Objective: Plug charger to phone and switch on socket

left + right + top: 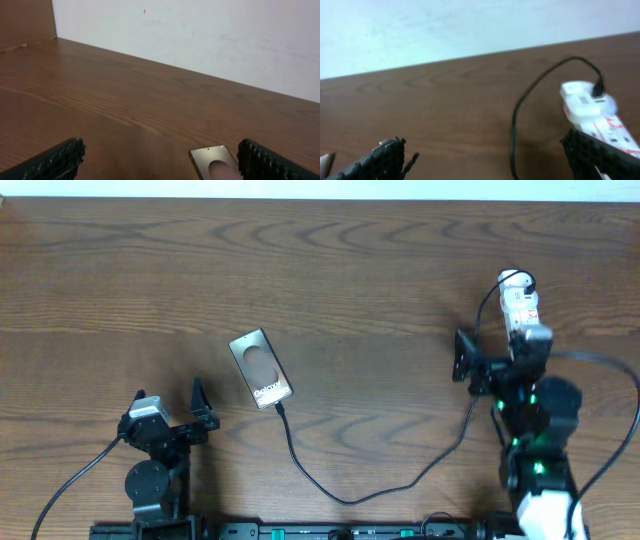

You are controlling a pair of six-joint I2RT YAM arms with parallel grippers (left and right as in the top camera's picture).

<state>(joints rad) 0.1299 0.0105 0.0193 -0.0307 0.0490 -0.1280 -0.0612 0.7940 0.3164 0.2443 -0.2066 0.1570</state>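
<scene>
Phone (260,368) lies on the table (350,270) left of centre; socket (518,302) sits well apart at the right. Charger cable (345,498) touches phone's near end, loops toward the near edge, then runs right and back to socket's far end.

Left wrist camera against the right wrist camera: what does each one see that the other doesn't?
Only the left wrist view shows more than a corner of the phone, its top end poking in at the bottom edge. Only the right wrist view shows the socket, a white power strip, with the charger cable plugged in near its far end. Both show the wooden table, a pale wall behind it, and their own gripper standing wide open: the left gripper and the right gripper.
</scene>
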